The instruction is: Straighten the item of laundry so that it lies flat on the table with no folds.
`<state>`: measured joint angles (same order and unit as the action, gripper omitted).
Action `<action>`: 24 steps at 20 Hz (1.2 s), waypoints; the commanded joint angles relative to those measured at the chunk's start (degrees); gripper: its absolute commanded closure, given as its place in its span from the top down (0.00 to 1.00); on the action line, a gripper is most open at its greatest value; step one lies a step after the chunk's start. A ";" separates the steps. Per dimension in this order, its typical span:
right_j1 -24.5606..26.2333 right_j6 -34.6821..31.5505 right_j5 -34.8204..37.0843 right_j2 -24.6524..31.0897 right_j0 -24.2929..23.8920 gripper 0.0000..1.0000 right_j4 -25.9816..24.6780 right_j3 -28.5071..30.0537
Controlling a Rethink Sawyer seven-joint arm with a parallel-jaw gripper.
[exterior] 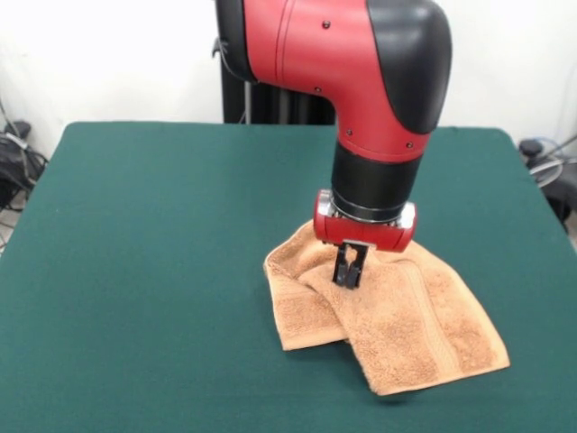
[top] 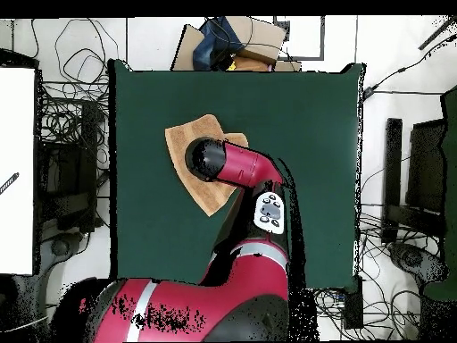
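Note:
The light orange-tan terry towel (exterior: 415, 325) lies crumpled on the dark green table (exterior: 162, 234), right of centre near the front edge. Its left part lies partly under the rest, and a woven band runs down its right part. My gripper (exterior: 348, 272) points straight down and its tips touch the towel's upper middle, at the fold. In the overhead view the towel (top: 183, 143) shows at the table's (top: 303, 125) upper left, partly covered by the red arm (top: 234, 166), which hides the gripper.
Cables and dark boxes lie on the floor beyond the table's left and right edges (exterior: 13, 158). Cardboard and a bag (top: 234, 40) sit past the table's far end in the overhead view. A white board (top: 16, 170) stands at the left.

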<state>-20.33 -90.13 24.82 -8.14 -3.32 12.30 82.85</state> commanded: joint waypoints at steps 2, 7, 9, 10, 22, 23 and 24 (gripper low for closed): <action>-0.30 -12.37 -2.01 2.70 -0.53 0.00 0.52 7.26; -1.13 -12.91 -1.78 1.77 0.35 0.00 0.48 7.61; -1.58 -13.28 -1.75 1.63 0.61 0.00 0.71 7.90; -1.82 -13.41 -1.50 1.57 0.73 0.00 0.82 8.06; -3.61 -13.28 2.01 1.22 0.93 0.00 1.52 7.72; -3.67 -13.18 2.03 1.27 0.86 0.00 1.50 7.70; -3.71 -12.78 1.72 1.47 0.66 0.00 1.31 7.60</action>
<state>-23.43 -90.13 24.84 -8.15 -2.86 12.29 86.55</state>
